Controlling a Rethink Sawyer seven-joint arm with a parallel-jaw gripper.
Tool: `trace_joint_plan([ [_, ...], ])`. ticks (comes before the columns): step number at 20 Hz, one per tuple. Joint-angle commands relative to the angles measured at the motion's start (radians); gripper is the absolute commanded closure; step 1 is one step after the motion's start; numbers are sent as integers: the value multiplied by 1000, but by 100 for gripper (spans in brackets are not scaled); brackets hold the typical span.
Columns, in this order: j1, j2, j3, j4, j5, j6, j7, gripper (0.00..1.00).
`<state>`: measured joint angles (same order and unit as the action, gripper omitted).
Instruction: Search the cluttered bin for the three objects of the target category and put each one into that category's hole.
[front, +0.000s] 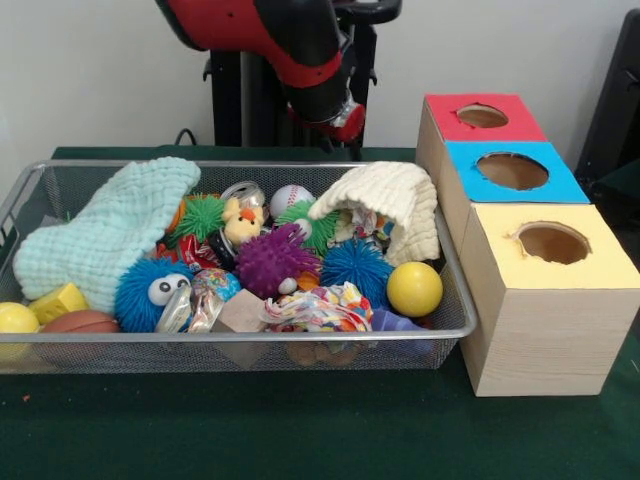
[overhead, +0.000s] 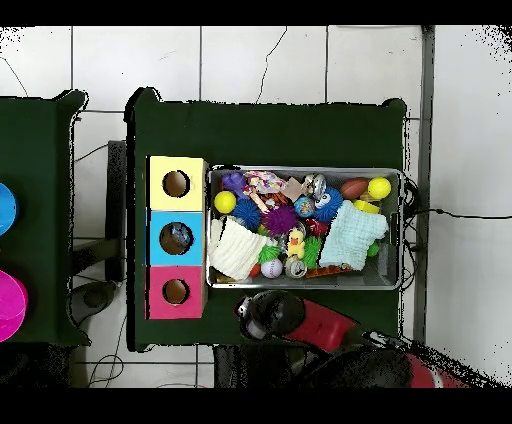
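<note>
The bin (front: 455, 318) is a silver wire-mesh basket full of toys; it also shows in the overhead view (overhead: 300, 170). The blue-topped hole (front: 512, 170) is the middle one of three wooden boxes beside the bin, and in the overhead view (overhead: 176, 238) something greyish shows inside it. My gripper (front: 338, 118) hangs on the red and black arm behind the bin's far rim, above the table and outside the bin (overhead: 262, 312). It holds nothing that I can see.
A pale green cloth (front: 110, 230) and a cream cloth (front: 395, 200) cover part of the pile. Around them lie a purple spiky ball (front: 268, 260), a blue spiky ball (front: 355, 265), a yellow ball (front: 414, 288) and a baseball (front: 290, 198). Red-topped (front: 482, 115) and yellow-topped (front: 552, 242) holes flank the blue one.
</note>
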<state>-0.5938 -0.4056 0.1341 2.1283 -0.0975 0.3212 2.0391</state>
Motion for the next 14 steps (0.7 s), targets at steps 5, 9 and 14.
trace_joint_plan([
  [5,-101,-125,158,-54,8,-106,69,0],
  [9,-153,-185,239,15,6,-140,73,0],
  [14,-217,-278,352,116,53,-94,101,0],
])
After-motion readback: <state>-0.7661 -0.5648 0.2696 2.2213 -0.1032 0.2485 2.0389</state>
